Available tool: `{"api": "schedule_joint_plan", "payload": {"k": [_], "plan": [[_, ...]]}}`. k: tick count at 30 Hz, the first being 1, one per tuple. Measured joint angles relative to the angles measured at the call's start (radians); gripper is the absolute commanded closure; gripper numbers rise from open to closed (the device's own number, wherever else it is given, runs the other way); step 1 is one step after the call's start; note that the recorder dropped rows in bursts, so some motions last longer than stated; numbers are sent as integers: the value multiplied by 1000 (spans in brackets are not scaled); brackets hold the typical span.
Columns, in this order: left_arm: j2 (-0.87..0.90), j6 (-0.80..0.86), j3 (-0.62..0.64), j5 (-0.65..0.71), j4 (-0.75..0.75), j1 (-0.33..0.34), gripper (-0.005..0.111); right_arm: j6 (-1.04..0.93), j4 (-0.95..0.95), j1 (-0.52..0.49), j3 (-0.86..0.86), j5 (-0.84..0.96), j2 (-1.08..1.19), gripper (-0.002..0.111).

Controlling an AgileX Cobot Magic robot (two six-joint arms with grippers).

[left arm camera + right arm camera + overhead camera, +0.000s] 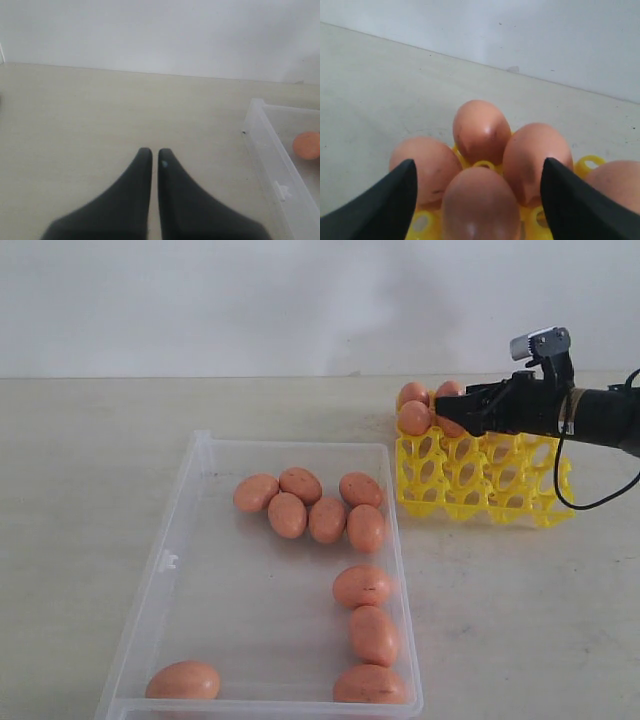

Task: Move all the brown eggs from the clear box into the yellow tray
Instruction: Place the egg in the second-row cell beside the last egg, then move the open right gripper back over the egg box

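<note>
Several brown eggs (326,519) lie loose in the clear box (175,540), most of them along its right side. The yellow tray (480,480) stands to the right of the box, with brown eggs (413,417) in its far left corner. My right gripper (447,412) hovers over that corner, open. In the right wrist view its fingers (395,200) stand apart on both sides of the nearest egg (480,205), which sits in the tray among others (481,129). My left gripper (155,152) is shut and empty over bare table. It is out of the exterior view.
The left wrist view shows the clear box's wall (270,150) and one egg (306,145) inside it. A pale wall rises behind the beige table (100,460). A black cable (570,502) loops from the right arm over the tray's right end.
</note>
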Motion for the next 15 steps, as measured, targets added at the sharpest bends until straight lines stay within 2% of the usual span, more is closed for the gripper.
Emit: {"api": "schedule_joint_plan", "payload": {"k": [4, 9, 11, 12, 14, 15], "plan": [[0, 0, 0, 0, 0, 0, 103, 6, 8, 0, 0, -29, 0, 46], [0, 0, 0, 0, 0, 0, 103, 11, 46, 0, 0, -148, -7, 47], [0, 0, 0, 0, 0, 0, 103, 18, 51, 0, 0, -194, -39, 60], [0, 0, 0, 0, 0, 0, 103, 22, 51, 0, 0, -209, -58, 71], [0, 0, 0, 0, 0, 0, 103, 48, 45, 0, 0, -218, -120, 102], [0, 0, 0, 0, 0, 0, 103, 67, 29, 0, 0, -209, -156, 108]]}}
